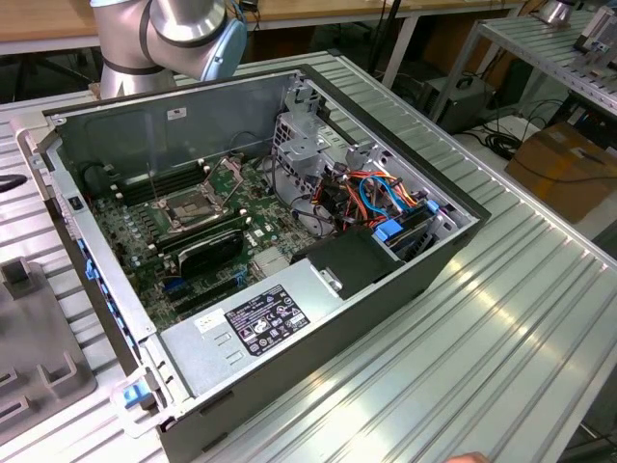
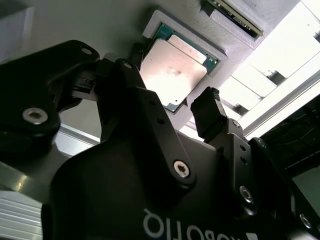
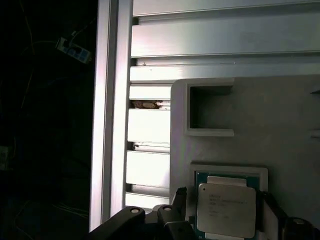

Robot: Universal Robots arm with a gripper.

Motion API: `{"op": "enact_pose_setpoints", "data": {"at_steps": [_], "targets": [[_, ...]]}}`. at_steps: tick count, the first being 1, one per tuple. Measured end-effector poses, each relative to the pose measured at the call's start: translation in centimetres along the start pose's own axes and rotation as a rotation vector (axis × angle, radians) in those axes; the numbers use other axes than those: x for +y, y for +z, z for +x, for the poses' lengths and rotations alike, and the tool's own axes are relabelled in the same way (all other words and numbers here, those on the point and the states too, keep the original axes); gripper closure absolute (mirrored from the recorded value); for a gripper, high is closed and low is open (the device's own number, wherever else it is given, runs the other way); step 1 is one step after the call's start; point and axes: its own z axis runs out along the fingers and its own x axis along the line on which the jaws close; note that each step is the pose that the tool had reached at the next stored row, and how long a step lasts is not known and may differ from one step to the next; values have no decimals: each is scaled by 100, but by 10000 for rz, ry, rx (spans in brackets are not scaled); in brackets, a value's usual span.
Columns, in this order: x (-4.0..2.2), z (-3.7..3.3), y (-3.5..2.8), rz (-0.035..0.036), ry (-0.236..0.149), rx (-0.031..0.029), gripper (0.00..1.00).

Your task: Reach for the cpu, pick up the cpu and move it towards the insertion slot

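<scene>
Tool (image 2: pixel 171 80) hangs released, fingers spread to either side of the cpu (image 3: pixel 226 210), which lies flat in a square recess of a grey tray (image 3: pixel 280 125) on the ribbed bench (image 3: pixel 200 40), well apart from the insertion slot (image 1: pixel 198 207) inside the open computer case (image 1: pixel 386 299).

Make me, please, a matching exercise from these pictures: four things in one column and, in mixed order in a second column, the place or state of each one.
Things
1. cpu
2. insertion slot
3. gripper
4. power-supply box

Places or states
A. open, straddling the cpu
B. on the green board inside the computer case
C. grey, with a label, at a corner of the case
D. lying in a recess of the grey tray

Pairs: 1-D, 2-B, 3-A, 4-C
</scene>
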Motion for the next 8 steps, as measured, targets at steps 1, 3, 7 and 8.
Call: {"op": "enact_pose_setpoints", "data": {"at_steps": [1,3,7,8], "targets": [[-1,0,11,1,0,1,34],[-5,-1,24,7,0,1,34],[-8,-2,32,8,0,1,35],[-8,-2,32,8,-1,1,42]]}}
